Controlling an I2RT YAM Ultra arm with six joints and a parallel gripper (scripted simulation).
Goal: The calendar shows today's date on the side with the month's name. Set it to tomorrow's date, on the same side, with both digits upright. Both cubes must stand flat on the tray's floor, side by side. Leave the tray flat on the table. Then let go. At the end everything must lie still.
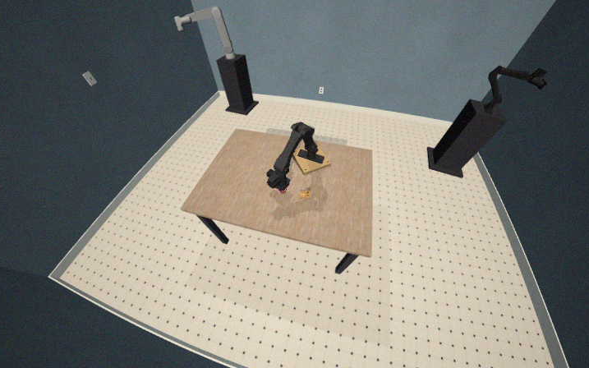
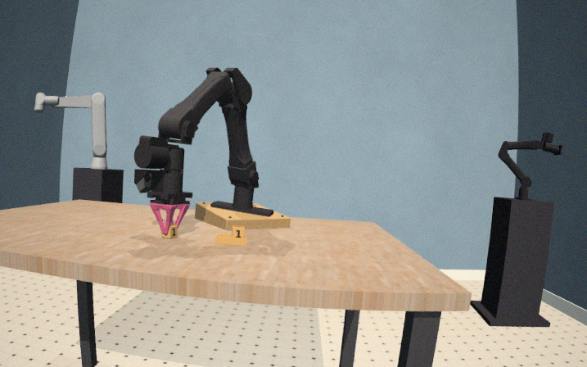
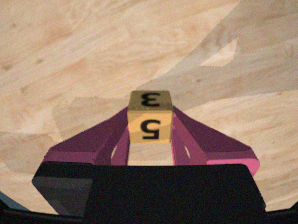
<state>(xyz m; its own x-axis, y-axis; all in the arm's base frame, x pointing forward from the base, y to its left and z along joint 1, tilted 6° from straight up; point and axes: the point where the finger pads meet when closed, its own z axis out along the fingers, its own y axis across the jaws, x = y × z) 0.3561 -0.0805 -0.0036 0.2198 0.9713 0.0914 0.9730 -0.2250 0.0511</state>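
Observation:
My gripper (image 1: 282, 190) (image 2: 166, 231) (image 3: 150, 112) has pink fingers pointing down and is shut on a small yellow cube (image 2: 173, 232) (image 3: 150, 128). Its fingers touch two opposite sides. In the wrist view the cube shows a bright face with a 5 and a darker face with a 3, both upside down; the exterior view shows a 1. The cube is at or just above the table; I cannot tell which. The yellow tray (image 1: 302, 195) (image 2: 223, 240) stands to the right, holding a second cube (image 2: 237, 233) in its right part with an upright 1 showing. The month's name is not readable.
The wooden table (image 1: 241, 173) (image 2: 354, 264) carries my arm's yellow base plate (image 1: 310, 168) (image 2: 259, 223), which stands behind the tray. Two other arms stand on dark pedestals (image 1: 236, 84) (image 1: 466, 136) away from the table.

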